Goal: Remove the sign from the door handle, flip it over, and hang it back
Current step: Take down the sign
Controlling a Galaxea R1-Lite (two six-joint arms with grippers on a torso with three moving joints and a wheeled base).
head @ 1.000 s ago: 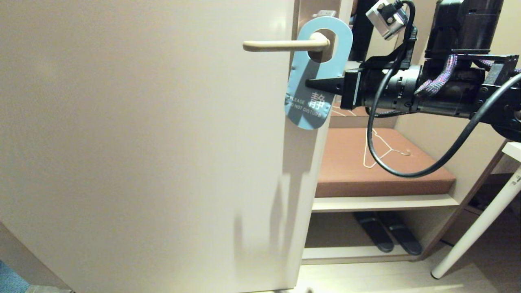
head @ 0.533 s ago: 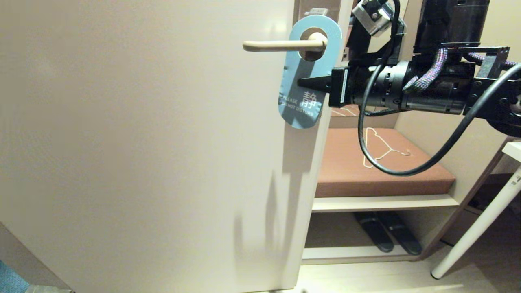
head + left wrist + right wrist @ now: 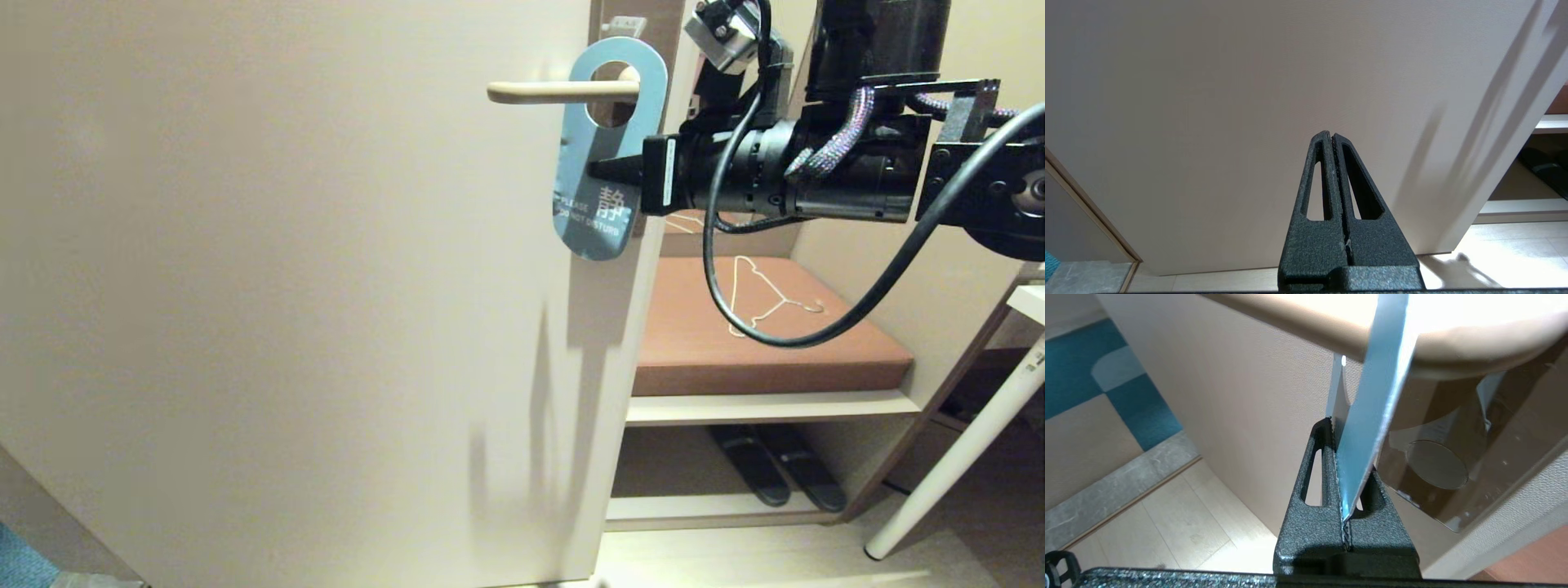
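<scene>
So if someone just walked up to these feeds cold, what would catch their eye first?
First the light blue sign at the door's edge, its hole still around the cream door handle. Next the right hand, reaching in level from the right and shut on the sign's edge below the hole. Behind them, a white wire hanger lies on a brown bench.

Light-blue sign (image 3: pixel 594 196) (hole around door handle (image 3: pixel 555 91)); slightly tilted

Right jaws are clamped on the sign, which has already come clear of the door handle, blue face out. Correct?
Not quite. The sign is still threaded on the door handle, as the head view shows. The right gripper does clamp it, blue face out.
</scene>
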